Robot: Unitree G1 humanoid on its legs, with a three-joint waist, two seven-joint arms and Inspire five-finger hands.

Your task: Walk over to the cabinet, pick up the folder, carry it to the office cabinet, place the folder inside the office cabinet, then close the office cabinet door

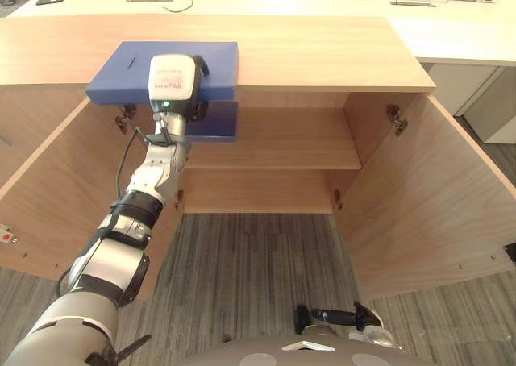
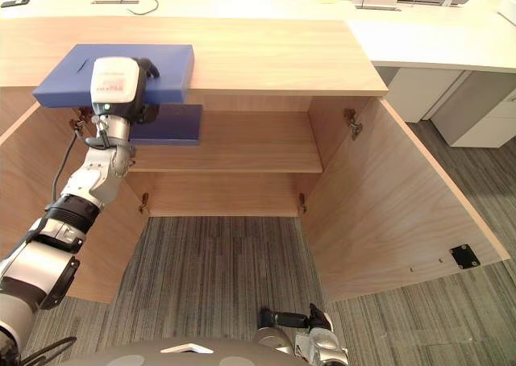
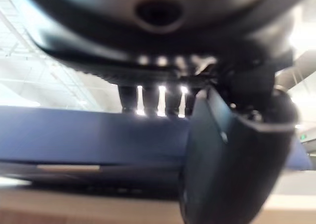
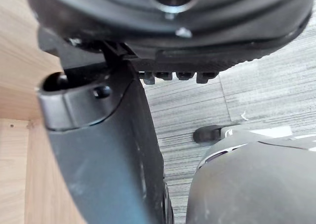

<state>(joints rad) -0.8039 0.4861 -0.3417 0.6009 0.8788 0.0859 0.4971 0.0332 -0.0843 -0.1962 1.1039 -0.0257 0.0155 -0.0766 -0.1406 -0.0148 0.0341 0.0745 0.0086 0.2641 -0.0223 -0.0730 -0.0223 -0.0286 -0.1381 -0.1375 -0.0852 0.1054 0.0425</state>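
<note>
Up at the front edge of the cabinet top, the fingers (image 3: 148, 99) of the left hand (image 1: 197, 108) lie curled over the blue folder (image 1: 121, 72), with the thumb (image 3: 232, 155) closed against it from below, so the hand is grasping it. The folder sticks out past the edge, and a darker part of it shows below, in front of the opening. I cannot tell whether it rests on the wood or is lifted clear.

Beneath it, the cabinet (image 1: 322, 51) stands with its left door (image 1: 48, 197) and right door (image 1: 435, 197) swung wide, and its shelf (image 1: 282, 144) is bare. The right hand (image 1: 347, 316) hangs low over the carpet, loose and holding nothing.

I judge the folder to be in hand but not yet inside. Setting it on the shelf and closing the doors are left.
</note>
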